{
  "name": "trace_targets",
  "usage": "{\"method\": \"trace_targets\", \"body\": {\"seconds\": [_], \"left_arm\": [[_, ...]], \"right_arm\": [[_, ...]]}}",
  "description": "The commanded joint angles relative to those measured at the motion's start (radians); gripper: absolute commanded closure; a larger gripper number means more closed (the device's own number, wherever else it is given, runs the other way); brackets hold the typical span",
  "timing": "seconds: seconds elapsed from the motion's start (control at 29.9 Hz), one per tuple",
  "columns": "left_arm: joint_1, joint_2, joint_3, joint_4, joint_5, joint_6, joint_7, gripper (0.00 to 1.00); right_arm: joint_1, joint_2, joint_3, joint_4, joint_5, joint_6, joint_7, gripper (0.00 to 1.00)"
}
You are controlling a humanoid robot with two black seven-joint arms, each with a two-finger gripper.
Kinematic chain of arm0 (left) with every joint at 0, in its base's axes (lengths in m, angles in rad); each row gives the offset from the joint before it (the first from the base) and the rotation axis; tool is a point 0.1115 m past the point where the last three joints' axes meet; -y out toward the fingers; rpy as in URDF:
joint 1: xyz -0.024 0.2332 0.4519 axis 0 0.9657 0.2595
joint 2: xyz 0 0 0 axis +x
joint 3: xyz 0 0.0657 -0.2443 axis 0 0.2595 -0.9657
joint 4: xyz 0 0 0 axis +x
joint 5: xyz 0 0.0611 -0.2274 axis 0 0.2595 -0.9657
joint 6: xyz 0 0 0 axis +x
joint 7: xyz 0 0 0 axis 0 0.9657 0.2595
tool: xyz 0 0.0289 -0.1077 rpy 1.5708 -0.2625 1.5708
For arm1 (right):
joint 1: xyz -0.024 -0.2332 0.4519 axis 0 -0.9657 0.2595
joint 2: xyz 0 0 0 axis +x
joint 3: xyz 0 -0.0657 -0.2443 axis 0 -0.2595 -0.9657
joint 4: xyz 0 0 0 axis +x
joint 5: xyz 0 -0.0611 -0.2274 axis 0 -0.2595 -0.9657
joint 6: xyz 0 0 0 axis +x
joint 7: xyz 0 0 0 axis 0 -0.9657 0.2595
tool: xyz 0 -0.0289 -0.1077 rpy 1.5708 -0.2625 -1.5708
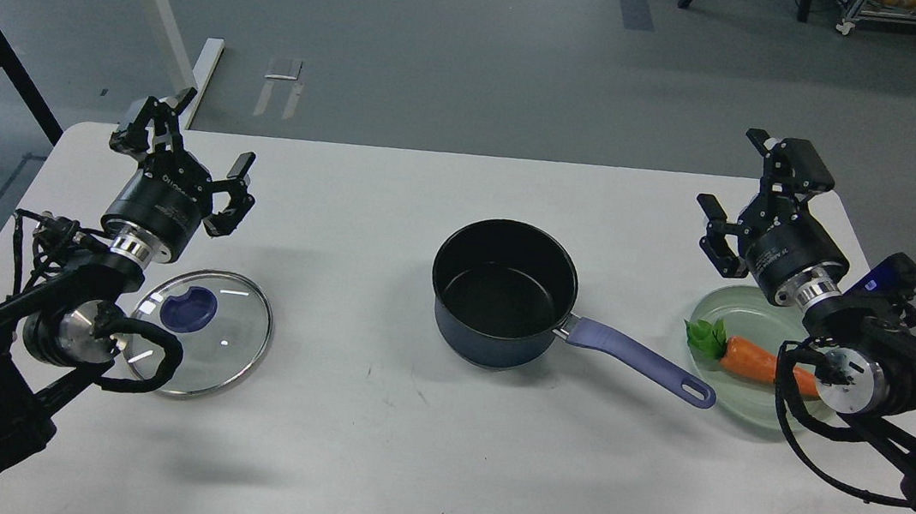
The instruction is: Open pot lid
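Note:
The pot (503,292), dark navy with a black empty inside, stands uncovered at the table's middle, its purple-blue handle (640,366) pointing right and toward me. The pot lid (201,333), clear glass with a metal rim and purple-blue knob (187,309), lies flat on the table at the left, apart from the pot. My left gripper (193,147) is open and empty, above the table just behind the lid; a cable of that arm crosses the lid's left edge. My right gripper (752,185) is open and empty, behind the plate at the right.
A pale green glass plate (749,312) with an orange toy carrot (756,366) sits right of the pot handle, partly covered by my right arm. The white table (401,457) ends just right of the plate. White and black stand legs are beyond the far left corner.

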Motion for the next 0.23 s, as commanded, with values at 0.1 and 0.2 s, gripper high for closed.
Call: {"method": "trace_targets", "body": {"seconds": [0.1,0.2], "left_arm": [[0.001,0.016,-0.012,-0.024,0.012,-0.002,0.0,0.01],[0.001,0.025,-0.013,-0.031,0.015,-0.002,0.0,0.01]], "right_arm": [[-0.009,0.033,0.052,0.009,0.0,0.027,0.0,0.01],[-0.02,0.035,0.081,0.018,0.0,0.026,0.0,0.01]]}}
